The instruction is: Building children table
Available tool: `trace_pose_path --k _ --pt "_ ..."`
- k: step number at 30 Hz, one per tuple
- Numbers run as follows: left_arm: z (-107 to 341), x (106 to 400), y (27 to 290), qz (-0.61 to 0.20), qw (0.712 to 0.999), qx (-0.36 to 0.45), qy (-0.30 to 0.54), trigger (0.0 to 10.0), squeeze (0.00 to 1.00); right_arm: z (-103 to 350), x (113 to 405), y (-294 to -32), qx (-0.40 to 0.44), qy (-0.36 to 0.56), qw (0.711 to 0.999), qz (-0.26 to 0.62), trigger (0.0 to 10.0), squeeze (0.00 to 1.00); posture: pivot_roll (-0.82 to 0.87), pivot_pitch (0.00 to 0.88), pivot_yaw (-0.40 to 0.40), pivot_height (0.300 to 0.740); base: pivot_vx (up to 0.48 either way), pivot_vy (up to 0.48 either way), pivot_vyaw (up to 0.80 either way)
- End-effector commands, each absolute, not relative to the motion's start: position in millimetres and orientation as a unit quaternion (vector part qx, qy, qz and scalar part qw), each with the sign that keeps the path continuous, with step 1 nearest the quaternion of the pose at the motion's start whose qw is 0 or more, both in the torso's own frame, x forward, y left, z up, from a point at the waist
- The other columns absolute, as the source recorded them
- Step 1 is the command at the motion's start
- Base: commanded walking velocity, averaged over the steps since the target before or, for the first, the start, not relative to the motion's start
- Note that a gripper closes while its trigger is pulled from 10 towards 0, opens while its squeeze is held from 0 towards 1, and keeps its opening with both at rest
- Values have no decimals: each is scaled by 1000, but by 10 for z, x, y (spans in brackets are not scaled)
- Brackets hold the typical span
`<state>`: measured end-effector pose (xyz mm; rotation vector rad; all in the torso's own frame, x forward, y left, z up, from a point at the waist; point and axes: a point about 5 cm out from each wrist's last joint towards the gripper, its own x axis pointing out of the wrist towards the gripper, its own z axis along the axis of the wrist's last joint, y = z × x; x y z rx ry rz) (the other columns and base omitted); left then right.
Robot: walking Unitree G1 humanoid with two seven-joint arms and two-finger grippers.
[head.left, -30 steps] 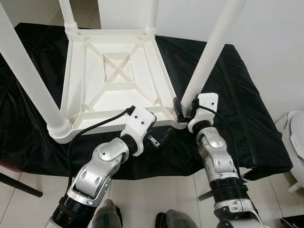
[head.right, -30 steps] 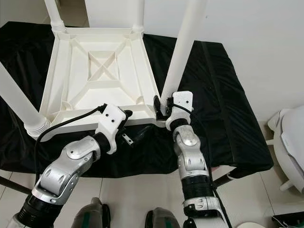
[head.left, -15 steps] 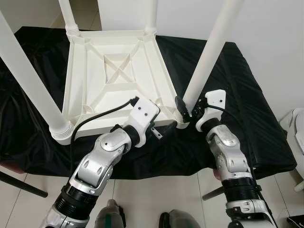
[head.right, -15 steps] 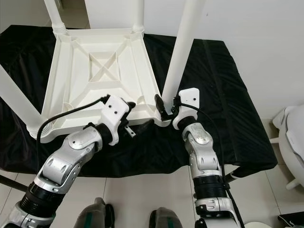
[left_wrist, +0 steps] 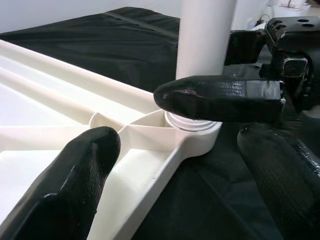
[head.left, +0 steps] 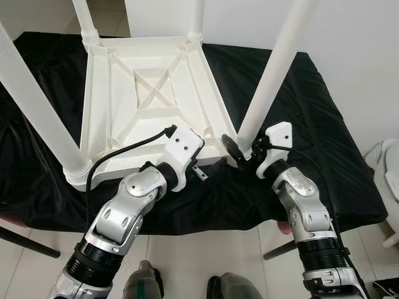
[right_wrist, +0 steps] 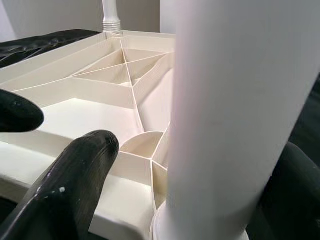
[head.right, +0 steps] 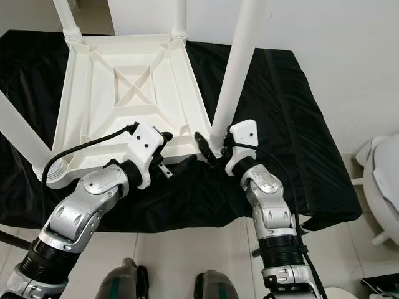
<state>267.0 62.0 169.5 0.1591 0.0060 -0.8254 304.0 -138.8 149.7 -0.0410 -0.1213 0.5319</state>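
My right gripper (head.right: 209, 148) straddles the near-right table leg (head.right: 240, 59) at its socket, fingers apart around it. Just beside it, my left gripper (head.left: 201, 172) hangs spread at the upturned white table (head.left: 149, 93) edge, on black cloth (head.left: 299, 106).

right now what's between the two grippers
The near right corner of the upturned white table, with its leg seated there. The left gripper sits at the near rim, the right gripper around the leg's base. Head views show it.

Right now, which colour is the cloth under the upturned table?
The cloth is plain black and slightly glossy, best seen in the left eye view, under the white table.
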Motion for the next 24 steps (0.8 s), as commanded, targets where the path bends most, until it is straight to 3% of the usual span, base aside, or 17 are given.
trace_pose_path --k 1,13,24 --pt "1702 2658 610 -415 907 74 1 10000 0 1459 3078 -1421 -33 -51 961 270 10000 0 -59 50 -34 740 0 0 0" --pt "1709 2727 548 -449 889 89 -3 10000 0 1404 3034 -1470 -47 -50 962 264 10000 0 -132 0 27 740 0 0 0" --pt "1680 2806 527 -442 892 90 -4 10000 0 1402 3063 -1492 -45 -53 961 269 10000 0 -143 0 2 740 0 0 0"
